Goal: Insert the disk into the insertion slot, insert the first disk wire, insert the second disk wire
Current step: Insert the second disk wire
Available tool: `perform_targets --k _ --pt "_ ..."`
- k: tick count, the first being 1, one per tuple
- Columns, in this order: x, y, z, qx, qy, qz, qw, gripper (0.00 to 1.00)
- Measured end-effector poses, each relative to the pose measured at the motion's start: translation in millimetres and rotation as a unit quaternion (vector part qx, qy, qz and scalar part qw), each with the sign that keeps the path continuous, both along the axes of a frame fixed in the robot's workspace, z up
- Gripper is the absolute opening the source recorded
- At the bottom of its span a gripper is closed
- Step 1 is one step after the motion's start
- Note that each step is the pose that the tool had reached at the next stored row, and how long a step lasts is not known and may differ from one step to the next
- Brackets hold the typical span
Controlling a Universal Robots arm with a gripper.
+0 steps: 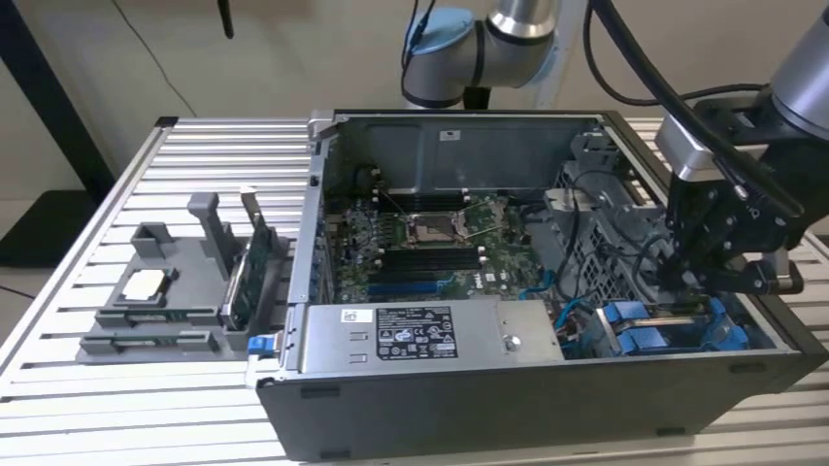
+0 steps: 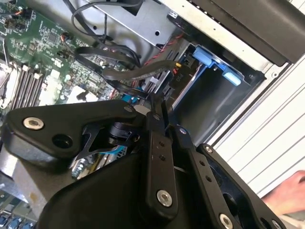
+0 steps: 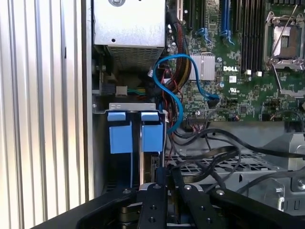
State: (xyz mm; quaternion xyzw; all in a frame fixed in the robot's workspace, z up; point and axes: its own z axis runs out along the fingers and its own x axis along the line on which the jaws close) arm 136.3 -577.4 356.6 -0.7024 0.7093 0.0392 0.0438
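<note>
Right up close in the first wrist view, the jaws (image 3: 160, 183) are drawn almost together, pinching something thin and dark — a wire end, I'd judge, though I can't tell for sure. Just beyond the jaws' tips sit the blue carrier tabs of the disk (image 3: 141, 131), already seated in the insertion slot (image 3: 131, 107). So the disk step looks done; a wire step is in hand. It calls for lining the plug squarely with the disk's connector. To the side of the jaws, a blue cable (image 3: 174, 90) loops over the motherboard (image 3: 248, 90).
</note>
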Motion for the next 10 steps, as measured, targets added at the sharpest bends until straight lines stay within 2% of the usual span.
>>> perform_targets --k 8,10 --pt "3.9 -0.9 -7.7 -0.0004 -0.0007 0.0 1.0 0.16" --pt "4.9 -1.0 -8.6 -0.0019 -0.0008 0.0 1.0 0.16"
